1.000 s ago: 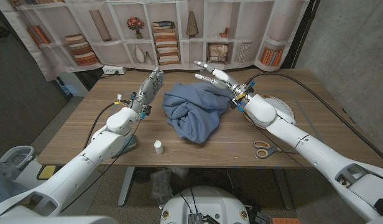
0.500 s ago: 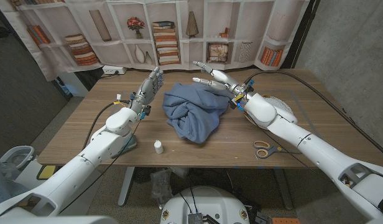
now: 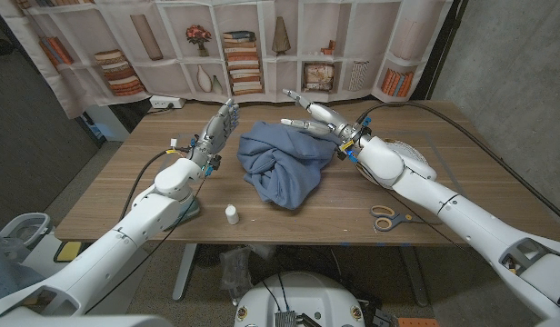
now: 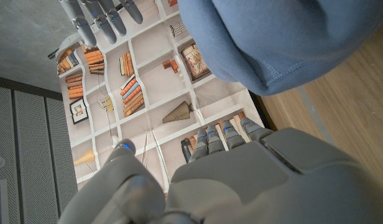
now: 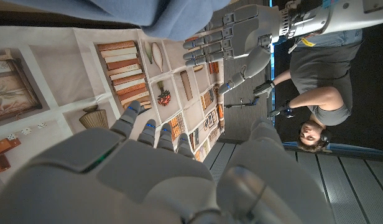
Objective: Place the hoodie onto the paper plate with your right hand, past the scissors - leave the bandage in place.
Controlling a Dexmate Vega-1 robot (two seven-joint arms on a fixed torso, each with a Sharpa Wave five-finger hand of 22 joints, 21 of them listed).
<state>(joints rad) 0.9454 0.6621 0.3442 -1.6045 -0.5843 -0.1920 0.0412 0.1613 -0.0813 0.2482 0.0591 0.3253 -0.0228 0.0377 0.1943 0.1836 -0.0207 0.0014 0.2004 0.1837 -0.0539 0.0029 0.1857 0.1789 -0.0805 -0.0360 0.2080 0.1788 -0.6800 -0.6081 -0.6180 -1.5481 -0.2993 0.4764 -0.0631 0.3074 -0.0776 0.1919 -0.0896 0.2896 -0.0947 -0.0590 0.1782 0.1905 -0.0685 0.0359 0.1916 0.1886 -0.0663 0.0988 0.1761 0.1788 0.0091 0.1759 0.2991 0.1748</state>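
The right hand [image 3: 318,115], fingers spread and holding nothing, hovers at the far edge of the crumpled blue fabric hoodie [image 3: 284,163], so the reach looks under way; next it needs to lower and grip.

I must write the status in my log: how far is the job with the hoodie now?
Nothing is done yet: the blue hoodie lies crumpled mid-table, not on the paper plate under the right arm. In hand: the right hand hovers open at the hoodie's far edge, gripping nothing. Left: grasp, carry past the scissors, set down. The small white bottle stands untouched; the left hand is open.
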